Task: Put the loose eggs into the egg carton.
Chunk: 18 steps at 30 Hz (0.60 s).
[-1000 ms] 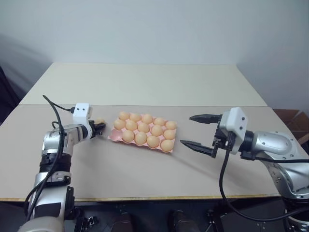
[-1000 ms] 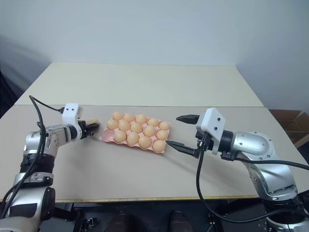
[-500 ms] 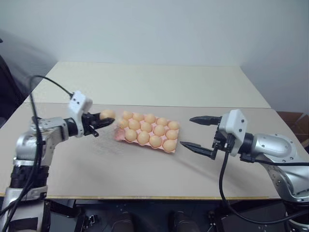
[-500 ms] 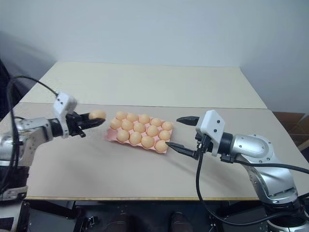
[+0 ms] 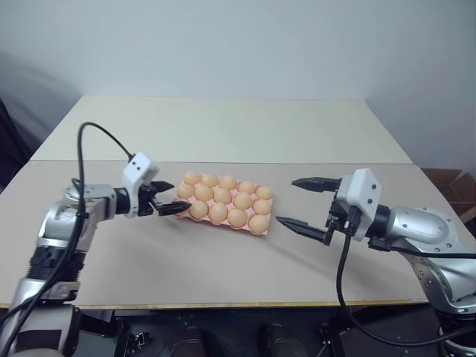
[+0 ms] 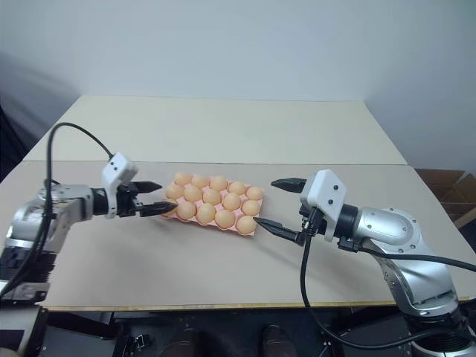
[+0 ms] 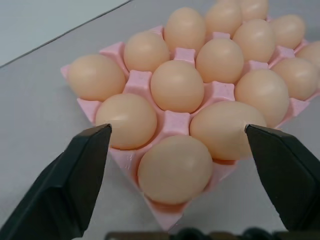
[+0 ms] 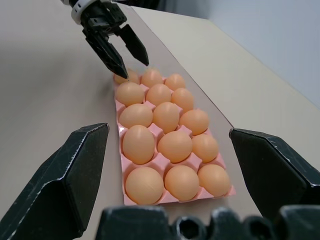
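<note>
Head views look down on a long beige table [image 5: 223, 260] set against a pale wall. Near the middle of the table lies the carton [image 5: 262, 230], a flat pink tray with no lid, set at a slight slant. Every cup that can be seen holds a pale orange-tan egg, three rows of five; the eggs [image 5: 223, 196] sit upright and close together, almost touching.

At the carton's left end is the left gripper [image 5: 170, 197]. Its two black fingers are spread apart and hold nothing. The tips point toward the carton's near left corner, one on each side of the corner eggs and just beside them; whether a tip touches an egg or the tray cannot be told. A black cable [image 5: 83, 149] loops up from this arm.

Left wrist view looks along those fingers [image 7: 75, 170] from close by. They stand wide at either side, and between them is the carton's corner, with one egg [image 7: 175, 169] in the nearest cup and more eggs filling the cups behind it.

On the right, the right gripper [image 5: 303, 202] hangs above the table just off the carton's right end, clear of it. Its fingers are also spread wide and hold nothing; one tip points toward the carton's far right corner, the other toward its near right corner.

Right wrist view shows the full carton lengthwise between that gripper's fingers [image 8: 70, 170], with the left gripper at the far end.
</note>
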Motion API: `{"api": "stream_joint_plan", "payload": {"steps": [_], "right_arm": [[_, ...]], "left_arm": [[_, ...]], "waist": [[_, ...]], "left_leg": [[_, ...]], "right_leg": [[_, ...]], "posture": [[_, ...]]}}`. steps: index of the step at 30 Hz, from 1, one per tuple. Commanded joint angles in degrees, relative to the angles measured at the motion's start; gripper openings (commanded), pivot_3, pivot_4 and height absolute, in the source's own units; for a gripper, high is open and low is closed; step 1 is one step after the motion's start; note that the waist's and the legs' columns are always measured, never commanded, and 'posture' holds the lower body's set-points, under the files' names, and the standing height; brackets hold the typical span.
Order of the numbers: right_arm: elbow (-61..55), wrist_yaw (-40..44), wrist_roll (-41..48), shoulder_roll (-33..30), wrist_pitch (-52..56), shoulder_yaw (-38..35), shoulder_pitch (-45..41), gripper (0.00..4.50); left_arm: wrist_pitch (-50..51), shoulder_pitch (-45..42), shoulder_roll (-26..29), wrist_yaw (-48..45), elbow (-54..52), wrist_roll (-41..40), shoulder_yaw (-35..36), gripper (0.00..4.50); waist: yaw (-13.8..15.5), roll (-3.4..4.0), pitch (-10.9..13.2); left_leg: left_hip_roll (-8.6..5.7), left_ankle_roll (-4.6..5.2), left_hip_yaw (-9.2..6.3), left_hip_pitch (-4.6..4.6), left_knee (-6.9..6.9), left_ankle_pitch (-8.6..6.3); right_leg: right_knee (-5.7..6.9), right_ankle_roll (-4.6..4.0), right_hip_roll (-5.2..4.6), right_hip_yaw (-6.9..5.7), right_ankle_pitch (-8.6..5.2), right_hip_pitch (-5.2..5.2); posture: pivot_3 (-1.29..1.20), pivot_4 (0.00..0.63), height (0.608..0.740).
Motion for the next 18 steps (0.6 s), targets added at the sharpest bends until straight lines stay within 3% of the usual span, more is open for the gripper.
{"api": "stream_joint_plan", "payload": {"steps": [1,3,8,12,18], "right_arm": [[-1.3,-0.2,0.7,-0.4,0.1,-2.0,-0.7,4.5],[-0.5,0.2,0.8,-0.4,-0.1,-2.0,-1.1,4.5],[2.5,2.8,2.6,-0.3,-0.7,-3.3,-0.7,4.5],[7.1,4.9,3.4,0.2,-0.9,-3.7,-0.1,4.5],[9.4,6.5,4.8,0.1,-0.1,-4.3,-0.7,4.5]], "left_arm": [[-4.1,2.7,2.3,-0.4,-4.7,-2.5,7.4,4.48],[-6.3,5.7,3.4,-0.3,-6.5,-3.6,12.3,4.48],[-0.6,18.9,10.0,-6.7,-14.8,-11.2,25.1,4.48],[1.9,28.8,7.1,-3.2,-24.0,-15.2,33.3,4.48],[5.7,35.0,2.4,3.6,-34.1,-20.6,37.1,4.48]], "waist": [[0.0,0.0,0.0],[0.0,0.0,0.0],[-0.5,0.0,0.0],[-0.2,0.01,0.0],[0.3,0.01,0.0]], "left_leg": [[0.01,0.0,0.0,0.0,-0.01,0.0],[0.0,0.0,0.0,0.0,-0.01,0.0],[0.05,-0.01,0.02,0.0,-0.06,0.0],[0.05,-0.01,0.04,0.02,-0.07,-0.01],[0.06,-0.03,0.05,0.04,-0.04,-0.01]], "right_leg": [[-0.01,0.0,0.0,0.0,0.0,0.0],[-0.01,0.0,-0.01,0.0,0.0,0.0],[-0.03,-0.03,-0.02,-0.01,-0.03,-0.04],[-0.08,-0.31,-0.06,-0.02,-0.2,-0.02],[-0.04,-0.35,-0.05,-0.03,-0.21,0.01]], "posture": [[0.0,0.15,0.74],[0.0,0.15,0.74],[0.0,0.15,0.74],[0.0,0.15,0.74],[0.0,0.15,0.74]]}}
